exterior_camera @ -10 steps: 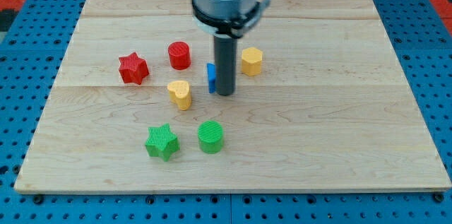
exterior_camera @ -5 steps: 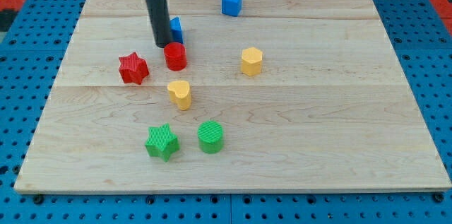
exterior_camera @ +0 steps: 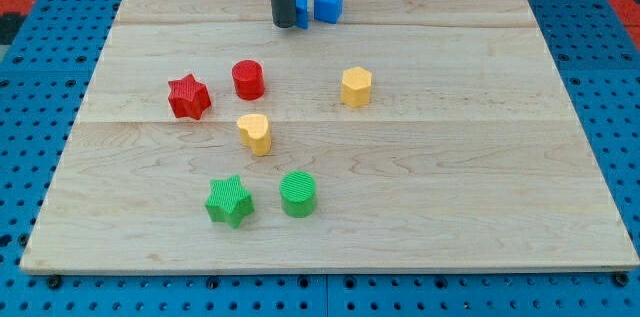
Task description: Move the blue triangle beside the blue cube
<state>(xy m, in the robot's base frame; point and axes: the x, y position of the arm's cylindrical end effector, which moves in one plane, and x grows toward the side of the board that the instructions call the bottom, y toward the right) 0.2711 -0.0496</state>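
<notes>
The blue cube (exterior_camera: 328,3) sits near the view's top, a little left of the middle of the wooden board (exterior_camera: 480,157). The blue triangle (exterior_camera: 301,10) stands just left of it, close to touching, and is partly hidden behind my rod. My tip (exterior_camera: 283,24) rests on the board against the triangle's left side.
A red cylinder (exterior_camera: 248,79) and a red star (exterior_camera: 188,96) lie left of centre. A yellow hexagon (exterior_camera: 356,87) is at the middle, a yellow heart-like block (exterior_camera: 255,133) below the red cylinder. A green star (exterior_camera: 229,201) and a green cylinder (exterior_camera: 298,194) lie lower down.
My tip has pushed the blue triangle from the board's middle up and left past the red cylinder, then up and right until it stands beside the blue cube. The red cylinder has been nudged slightly left; the other blocks have not moved.
</notes>
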